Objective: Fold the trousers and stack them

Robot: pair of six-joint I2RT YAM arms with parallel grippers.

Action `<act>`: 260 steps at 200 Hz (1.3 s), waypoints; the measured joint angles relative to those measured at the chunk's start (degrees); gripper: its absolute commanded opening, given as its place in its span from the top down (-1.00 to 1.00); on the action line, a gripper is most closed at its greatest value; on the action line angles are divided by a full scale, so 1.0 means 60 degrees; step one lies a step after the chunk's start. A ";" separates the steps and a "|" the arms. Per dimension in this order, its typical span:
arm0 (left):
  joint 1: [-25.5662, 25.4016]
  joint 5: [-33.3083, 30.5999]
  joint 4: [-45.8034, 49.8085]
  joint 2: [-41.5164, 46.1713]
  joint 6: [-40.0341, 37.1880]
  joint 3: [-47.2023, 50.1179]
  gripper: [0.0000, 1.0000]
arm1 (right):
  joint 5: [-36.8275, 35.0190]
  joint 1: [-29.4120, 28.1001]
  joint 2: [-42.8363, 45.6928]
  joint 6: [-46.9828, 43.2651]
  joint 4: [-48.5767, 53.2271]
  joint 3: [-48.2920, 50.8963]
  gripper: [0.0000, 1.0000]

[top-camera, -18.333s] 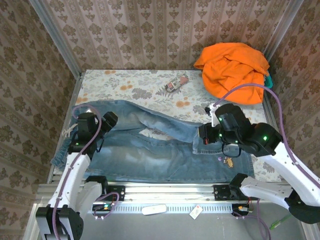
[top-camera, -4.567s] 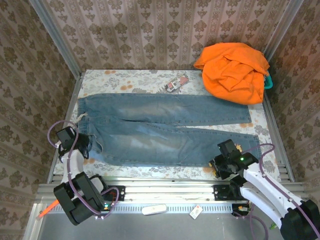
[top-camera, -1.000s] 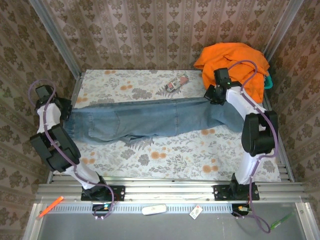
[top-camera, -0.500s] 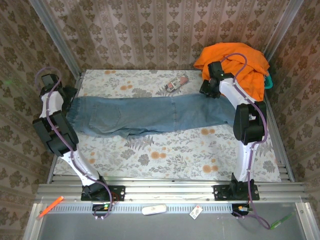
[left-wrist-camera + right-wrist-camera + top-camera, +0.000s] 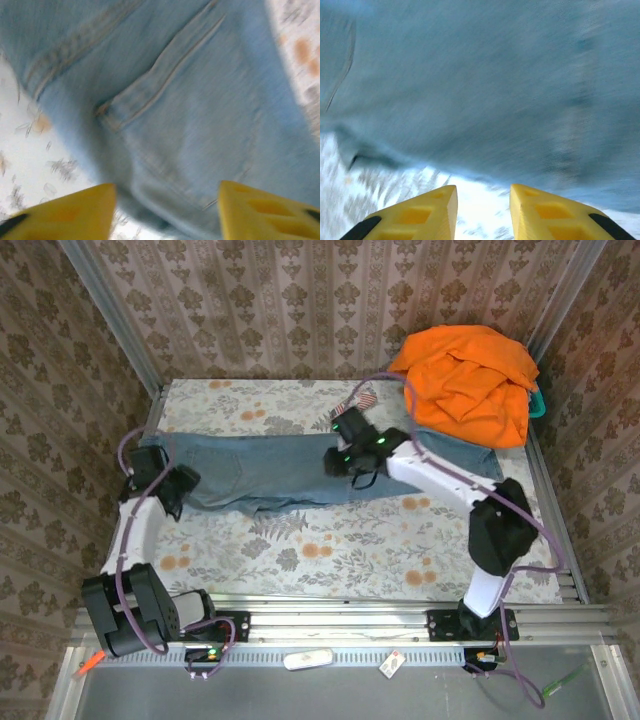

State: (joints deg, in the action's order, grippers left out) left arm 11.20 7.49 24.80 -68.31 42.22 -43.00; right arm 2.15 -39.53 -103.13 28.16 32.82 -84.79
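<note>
Blurred denim above the right gripper (image 5: 483, 212)
The trousers (image 5: 485, 85) spread across the upper frame. Their lower edge meets a pale flowered tablecloth (image 5: 380, 192), where two yellow fingers (image 5: 415, 215) stand slightly parted with nothing between them.

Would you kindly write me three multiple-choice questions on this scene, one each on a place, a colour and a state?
1. Where on the table is the orange garment?
A. near left corner
B. far right corner
C. middle

2. What colour are the fingers of the left gripper?
A. red
B. white
C. yellow

3. How do the trousers lie?
A. flat in one long strip
B. rolled into a ball
C. hanging off the near edge

Answers:
1 B: it is heaped by the far right walls.
2 C: both show yellow in the left wrist view.
3 A: one flat denim band crosses the table.
</note>
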 measured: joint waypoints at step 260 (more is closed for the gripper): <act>-0.0852 0.0142 -0.2342 0.0178 -0.0007 0.2922 0.97 | -0.0539 -0.1679 -0.3475 -0.0634 0.0710 -0.2521 0.15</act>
State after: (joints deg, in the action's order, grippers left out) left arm 6.09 8.34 10.74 -67.24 42.17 -25.47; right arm -1.08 -49.60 -123.98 24.36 37.08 -99.92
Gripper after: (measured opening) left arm 0.056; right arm 0.407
